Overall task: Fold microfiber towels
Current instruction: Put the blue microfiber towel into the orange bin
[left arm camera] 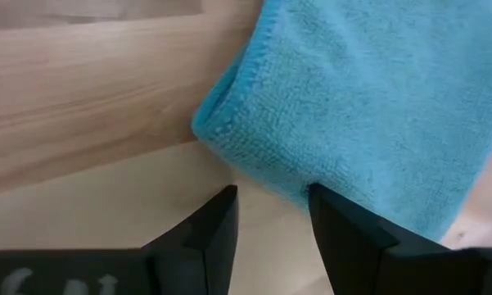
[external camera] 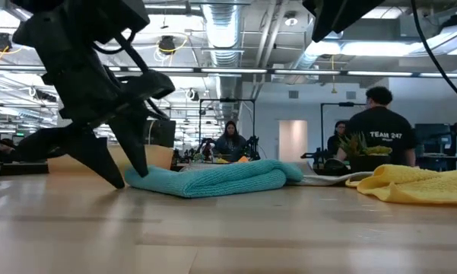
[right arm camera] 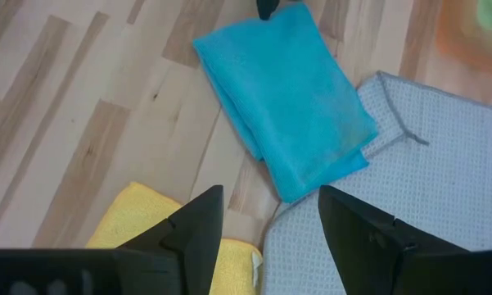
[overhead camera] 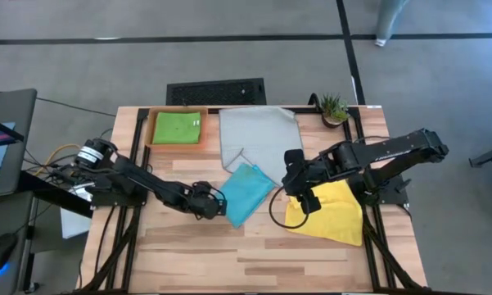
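A sky blue towel [overhead camera: 247, 192], folded into a strip, lies mid-table; its far end rests on a corner of the spread pale grey towel [overhead camera: 258, 135]. At the right lies a rumpled yellow towel [overhead camera: 331, 213]. A folded lime green towel [overhead camera: 178, 129] sits in the orange tray [overhead camera: 151, 135]. My left gripper [left arm camera: 270, 217] is open, low at the table, its fingertips at the blue towel's [left arm camera: 368, 98] near-left end. My right gripper [right arm camera: 270, 221] is open and hovers above the table between the blue towel [right arm camera: 286, 106] and the yellow one [right arm camera: 147, 217]. My left gripper comes slanting down from the table's left. One fingertip [left arm camera: 321, 197] stands right at the blue towel's folded edge [left arm camera: 295, 184], the other over bare wood. I cannot tell whether it touches the cloth. The towel lies flat on the table.
A small potted plant [overhead camera: 334, 108] stands at the far right corner. A black grille [overhead camera: 216, 92] lies beyond the far edge. Bare wood [overhead camera: 254, 254] runs along the near side. People stand in the room behind [external camera: 380, 125].
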Robot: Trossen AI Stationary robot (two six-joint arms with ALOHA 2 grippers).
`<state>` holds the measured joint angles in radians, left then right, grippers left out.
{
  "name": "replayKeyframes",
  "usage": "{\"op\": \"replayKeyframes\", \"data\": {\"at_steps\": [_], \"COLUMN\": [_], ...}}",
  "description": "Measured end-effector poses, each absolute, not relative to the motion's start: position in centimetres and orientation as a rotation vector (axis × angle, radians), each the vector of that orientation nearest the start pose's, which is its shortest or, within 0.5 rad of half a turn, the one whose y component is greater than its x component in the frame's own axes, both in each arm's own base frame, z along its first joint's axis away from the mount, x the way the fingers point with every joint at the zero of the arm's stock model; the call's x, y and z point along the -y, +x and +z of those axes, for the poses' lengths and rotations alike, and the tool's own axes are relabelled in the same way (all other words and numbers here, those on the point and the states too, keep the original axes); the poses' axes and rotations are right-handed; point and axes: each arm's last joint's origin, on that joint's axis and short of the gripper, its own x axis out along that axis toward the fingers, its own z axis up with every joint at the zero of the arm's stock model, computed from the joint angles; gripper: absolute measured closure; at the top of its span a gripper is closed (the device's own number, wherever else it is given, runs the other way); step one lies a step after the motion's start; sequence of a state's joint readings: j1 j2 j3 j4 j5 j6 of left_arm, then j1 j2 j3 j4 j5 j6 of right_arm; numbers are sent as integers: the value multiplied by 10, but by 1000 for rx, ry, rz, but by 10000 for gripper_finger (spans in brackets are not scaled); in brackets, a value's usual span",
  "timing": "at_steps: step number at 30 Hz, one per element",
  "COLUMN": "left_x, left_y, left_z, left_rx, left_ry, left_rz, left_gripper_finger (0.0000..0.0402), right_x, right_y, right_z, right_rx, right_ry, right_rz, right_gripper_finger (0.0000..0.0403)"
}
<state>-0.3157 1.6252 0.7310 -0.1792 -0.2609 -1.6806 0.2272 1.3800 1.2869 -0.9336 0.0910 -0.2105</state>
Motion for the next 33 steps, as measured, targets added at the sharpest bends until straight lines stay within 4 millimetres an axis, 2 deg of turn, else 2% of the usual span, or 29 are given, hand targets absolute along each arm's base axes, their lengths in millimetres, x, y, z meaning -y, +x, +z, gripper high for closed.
{"op": "replayKeyframes", "data": {"at_steps": [11,16,23,33], "left_x": [80,81,80,82], "left_y": [274,279,278,275], "left_z": [129,132,132,131], "left_rx": [-715,-664,-635,-575], "left_ry": [-1226,-1206,-1201,-1361], "left_rz": [765,704,743,843], "left_gripper_finger": [258,258,258,258], "right_x": [-58,-58,-58,-58], "right_y": [263,263,263,263], "right_z": [317,317,317,317], "right_rx": [-1000,-1001,-1001,-1000], "right_ry": [-354,-354,-354,-354], "right_rz": [231,231,230,229], "right_gripper_finger": [177,177,177,177]}}
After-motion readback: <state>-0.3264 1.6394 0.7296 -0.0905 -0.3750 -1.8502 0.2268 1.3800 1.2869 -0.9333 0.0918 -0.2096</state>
